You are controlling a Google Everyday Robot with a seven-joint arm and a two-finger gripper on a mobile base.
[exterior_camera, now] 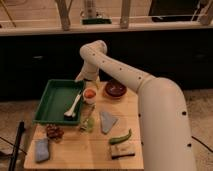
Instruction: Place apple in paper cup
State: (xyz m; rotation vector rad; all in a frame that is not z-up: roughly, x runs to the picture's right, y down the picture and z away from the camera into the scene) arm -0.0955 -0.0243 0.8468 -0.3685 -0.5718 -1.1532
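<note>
Apple (90, 93) noted inside the paper cup (90, 98), its orange-red top showing in the mouth. It is round, so no long axis or pointing direction can be read. The cup is seen upright, mouth up, at about 12 o'clock on the wooden table (80, 152), just beside the right rim of the green tray (50, 100). The gripper (85, 80) is seen just above the cup at its 11 o'clock, hung from the white arm (125, 75) that bends over the table's far edge. Whether it is spread or pressed together cannot be told. A white-handled brush (74, 105) is lying in the tray, its handle slanted toward 1 o'clock. A dark red-brown bowl (115, 89) is set at the cup's 3 o'clock, near it but apart. A clear greenish glass (88, 123) is placed at the cup's 6 o'clock, with a grey folded cloth (107, 121) beside it. Farther toward the near edge, a curved green pepper (121, 136), a sponge (122, 150), a reddish-brown clump (54, 132) and a blue-grey rag (42, 149) are recorded. Bare wood is left along the near middle of the table. A dark cabinet front (40, 55) is seen behind the table, under a pale counter (40, 29).
</note>
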